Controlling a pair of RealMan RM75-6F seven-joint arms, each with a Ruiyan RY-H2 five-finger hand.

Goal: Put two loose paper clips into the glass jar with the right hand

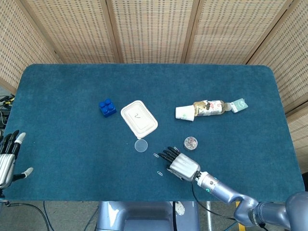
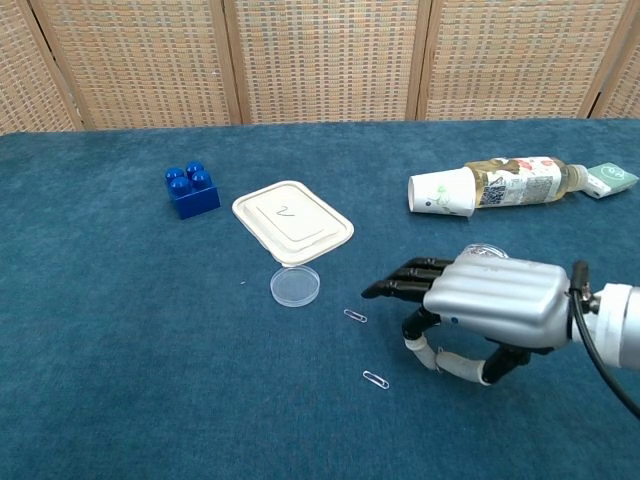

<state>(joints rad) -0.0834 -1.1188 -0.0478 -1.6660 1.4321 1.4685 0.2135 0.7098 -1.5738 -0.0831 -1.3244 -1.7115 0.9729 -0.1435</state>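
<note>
Sitting on the blue table (image 1: 62,144), the glass jar (image 1: 190,143) holds a heap of silvery paper clips, plain in the head view; in the chest view the right hand (image 2: 490,308) covers nearly all of it, leaving only a sliver of rim above the knuckles. Two loose paper clips lie on the cloth: one (image 2: 355,316) just off the dark fingertips (image 2: 385,289), apart from them, and another (image 2: 376,380) nearer the table's front edge, below the thumb. A third clip (image 1: 176,149) seems to lie between the fingers and the jar in the head view, though it is too small to be sure. The right hand hovers palm-down beside the jar with its fingers stretched toward the small round clear lid (image 2: 295,285), and the thumb curled beneath; whether anything is pinched under the palm I cannot tell. The lid lies flat, just in front of one white lidded rectangular box (image 2: 293,221), which is closed so its contents are hidden. One white paper cup (image 2: 441,192) lies on its side, its mouth against one labelled bottle (image 2: 520,181), also on its side, with a small green packet (image 2: 612,179) at the bottle's far end. One blue building block (image 2: 192,189) stands left of the box. The left hand (image 1: 8,156) hovers at the table's left edge, holding nothing, fingers extended.
</note>
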